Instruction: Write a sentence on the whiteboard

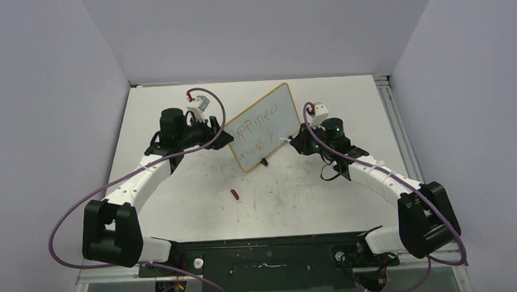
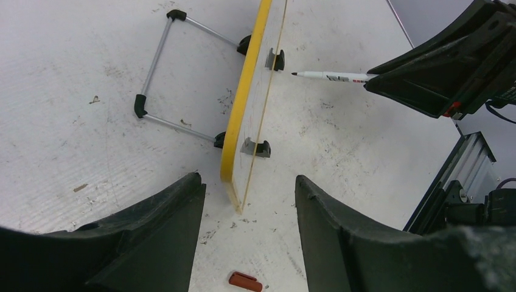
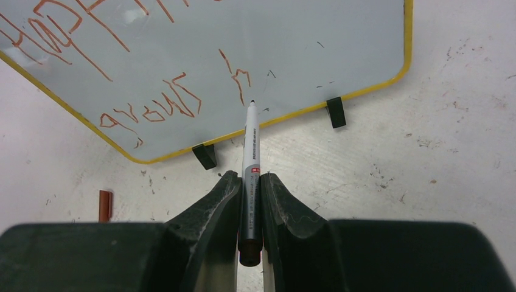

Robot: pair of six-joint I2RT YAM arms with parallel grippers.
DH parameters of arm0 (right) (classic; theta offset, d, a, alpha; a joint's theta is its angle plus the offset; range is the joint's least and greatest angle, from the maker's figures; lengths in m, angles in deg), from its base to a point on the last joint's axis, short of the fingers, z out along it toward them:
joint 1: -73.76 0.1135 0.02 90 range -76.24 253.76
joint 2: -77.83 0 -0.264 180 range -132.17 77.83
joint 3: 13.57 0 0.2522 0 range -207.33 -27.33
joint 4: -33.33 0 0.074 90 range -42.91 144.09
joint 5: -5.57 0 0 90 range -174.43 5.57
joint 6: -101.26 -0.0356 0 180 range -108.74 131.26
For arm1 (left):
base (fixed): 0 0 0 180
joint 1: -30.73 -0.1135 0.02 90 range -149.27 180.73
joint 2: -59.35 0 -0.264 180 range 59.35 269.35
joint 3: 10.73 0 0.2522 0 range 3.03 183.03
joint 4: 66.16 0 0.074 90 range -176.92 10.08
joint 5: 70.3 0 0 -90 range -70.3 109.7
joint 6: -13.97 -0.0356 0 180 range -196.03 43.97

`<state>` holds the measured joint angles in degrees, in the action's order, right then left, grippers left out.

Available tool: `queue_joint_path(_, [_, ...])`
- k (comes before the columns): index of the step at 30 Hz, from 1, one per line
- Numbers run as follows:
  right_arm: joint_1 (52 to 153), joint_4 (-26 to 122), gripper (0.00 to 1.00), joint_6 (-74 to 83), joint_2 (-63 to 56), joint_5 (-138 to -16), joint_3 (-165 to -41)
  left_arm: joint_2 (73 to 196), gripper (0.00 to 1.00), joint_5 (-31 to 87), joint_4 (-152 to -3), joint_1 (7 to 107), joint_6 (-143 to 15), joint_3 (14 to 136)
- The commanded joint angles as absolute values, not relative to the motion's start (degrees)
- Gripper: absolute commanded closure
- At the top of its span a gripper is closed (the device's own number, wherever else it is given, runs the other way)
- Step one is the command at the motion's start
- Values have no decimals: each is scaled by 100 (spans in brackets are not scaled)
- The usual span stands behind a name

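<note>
The whiteboard [image 1: 283, 128] stands tilted on its black feet at mid-table. The red sentence [image 1: 258, 120] fills two slanted lines; in the right wrist view [image 3: 152, 106] I read "grows" and an "h"-like letter after it on the lower line. My right gripper [image 3: 249, 176] is shut on a grey-and-white marker [image 3: 250, 146]. The marker's tip is a little way off the board's face [image 3: 341, 42], just under that last letter. My left gripper [image 2: 246, 185] is open, with the board's yellow edge [image 2: 240, 109] and near corner between its fingers, apart from both.
A red marker cap [image 1: 235, 194] lies on the table in front of the board. The board's wire stand [image 2: 158, 67] sticks out behind it. A metal rail [image 1: 393, 114] runs along the table's right edge. Grey walls close in the sides and back.
</note>
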<state>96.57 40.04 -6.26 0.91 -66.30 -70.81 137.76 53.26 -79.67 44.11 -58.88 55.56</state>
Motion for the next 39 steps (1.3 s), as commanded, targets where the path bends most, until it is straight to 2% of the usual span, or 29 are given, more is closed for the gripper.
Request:
queue_joint_path(1, [9649,3515,95,-542,21,-6497,-7294,13872,47,5517,-7755,4409,-6041,5869])
queue_joint_path(12, [9645,3368,95,-492,-249,-6492,-7334,14045,60,5494,-7799,4468,-6091,5960])
queue_joint_path(20, [9670,3269,95,-497,-388,-6448,-7429,14078,65,5452,-7825,4499,-6122,5967])
queue_joint_path(39, [9731,3221,95,-448,-604,-6408,-7593,14089,66,5455,-7852,4505,-6148,5972])
